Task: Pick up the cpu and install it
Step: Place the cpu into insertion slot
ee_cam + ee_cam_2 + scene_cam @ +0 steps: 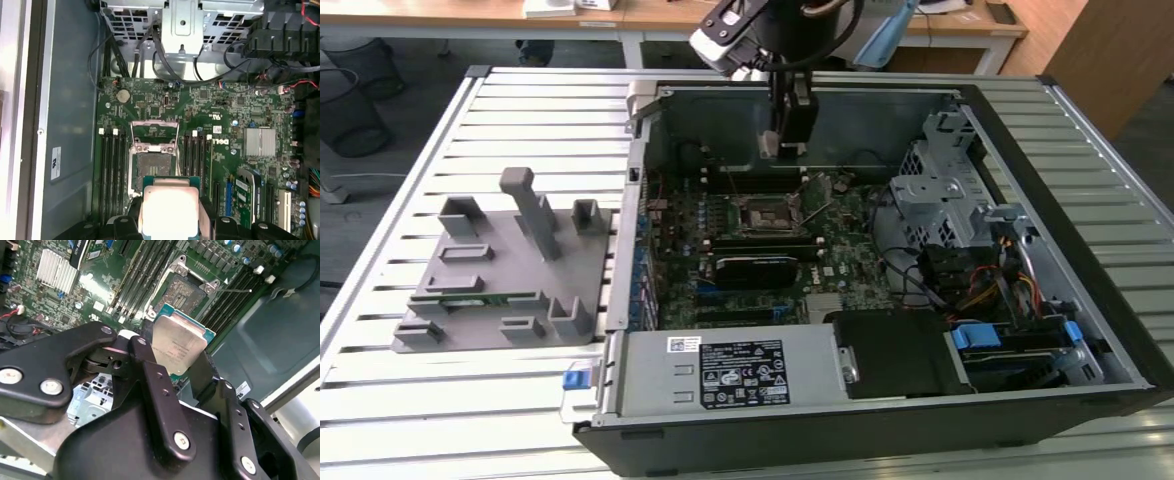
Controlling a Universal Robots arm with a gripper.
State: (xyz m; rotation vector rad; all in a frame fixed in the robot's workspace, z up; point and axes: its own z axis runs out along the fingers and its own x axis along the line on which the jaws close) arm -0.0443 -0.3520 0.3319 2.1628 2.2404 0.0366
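Note:
My gripper (789, 135) hangs inside the open computer case, a little above the motherboard (834, 215) near the case's far wall. In both wrist views it is shut on the cpu (177, 342) (169, 210), a flat square chip with a silvery top plate and green rim, held by two opposite edges between the black fingers (150, 375). The open socket (766, 214) (186, 290) (152, 159) with its metal frame lies just beyond the chip, between the rows of memory slots (112, 170). The chip is tilted and clear of the socket.
A grey fixture (500, 270) with a green memory stick (474, 298) sits on the slatted table at the exterior view's left. Inside the case are a power supply (720, 370), a metal drive cage (941, 180), cables (1001, 290) and a heatsink (260, 141).

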